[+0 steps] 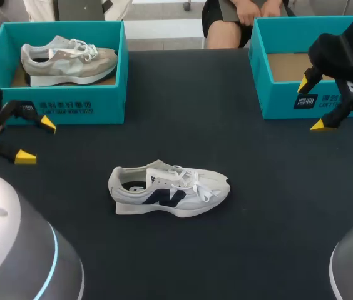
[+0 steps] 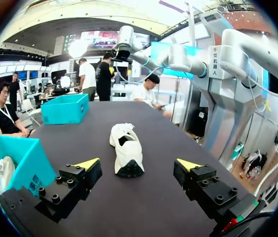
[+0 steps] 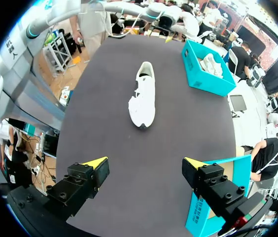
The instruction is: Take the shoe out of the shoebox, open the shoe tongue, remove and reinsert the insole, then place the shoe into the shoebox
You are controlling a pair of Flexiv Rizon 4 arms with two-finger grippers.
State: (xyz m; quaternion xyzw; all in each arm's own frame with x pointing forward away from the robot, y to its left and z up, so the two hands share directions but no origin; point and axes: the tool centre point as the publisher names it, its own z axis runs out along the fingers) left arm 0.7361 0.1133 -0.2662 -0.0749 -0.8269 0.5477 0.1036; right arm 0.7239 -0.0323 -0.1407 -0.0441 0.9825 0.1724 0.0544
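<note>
Dark surface [image 1: 258, 219] carries a white shoe [image 1: 170, 190] with a navy side mark at its middle, upright on its sole, toe toward the right arm's side, laces seemingly loose. Farther out, the left claw [image 1: 37, 141] hangs released just before the left shoebox [image 1: 64, 107], which holds a beige shoe [image 1: 70, 60]; the right claw [image 1: 312, 105] hangs released at the front wall of the right shoebox [image 1: 276, 100].
</note>
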